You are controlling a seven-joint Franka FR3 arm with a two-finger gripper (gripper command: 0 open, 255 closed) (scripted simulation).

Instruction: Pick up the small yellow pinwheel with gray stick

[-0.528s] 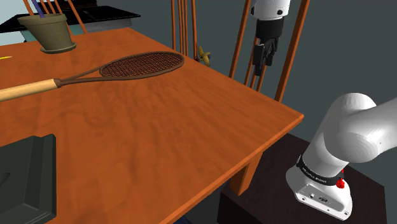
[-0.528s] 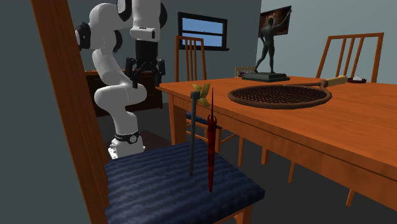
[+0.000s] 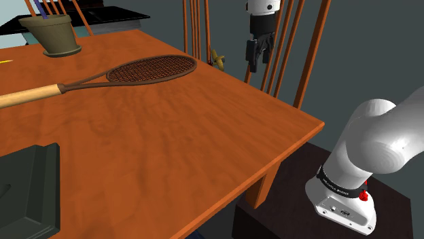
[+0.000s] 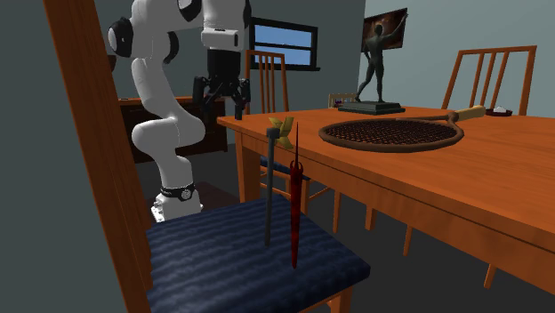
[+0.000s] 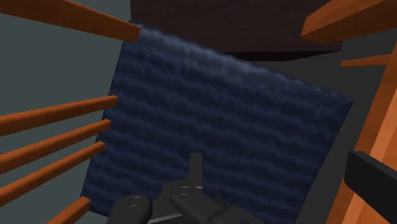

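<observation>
The pinwheel stands upright on a chair's dark blue cushion (image 4: 222, 258), its yellow head (image 4: 282, 132) on a thin gray stick (image 4: 268, 196). In the shoulder view, the yellow head (image 3: 217, 59) peeks over the far edge of the table. My black gripper (image 3: 256, 60) hangs open in the air to the right of that head, in front of the chair's slats. In the second exterior view the gripper (image 4: 222, 100) is higher than the pinwheel and to its left, well apart from it. In the wrist view a black finger (image 5: 374, 184) stands over the cushion (image 5: 216, 108).
A dark red stick (image 4: 294, 204) stands close beside the pinwheel on the cushion. The orange wooden table (image 3: 204, 129) carries a racket (image 3: 136, 70), a pot (image 3: 54, 34) and a statue's dark base (image 3: 27, 190). Chair slats (image 3: 275, 41) rise around the gripper. A statue (image 4: 378, 67) stands on the table.
The gripper has moved to the shoulder view's left and a little higher, closer to the pinwheel's chair. It still holds nothing. The pinwheel has not moved.
</observation>
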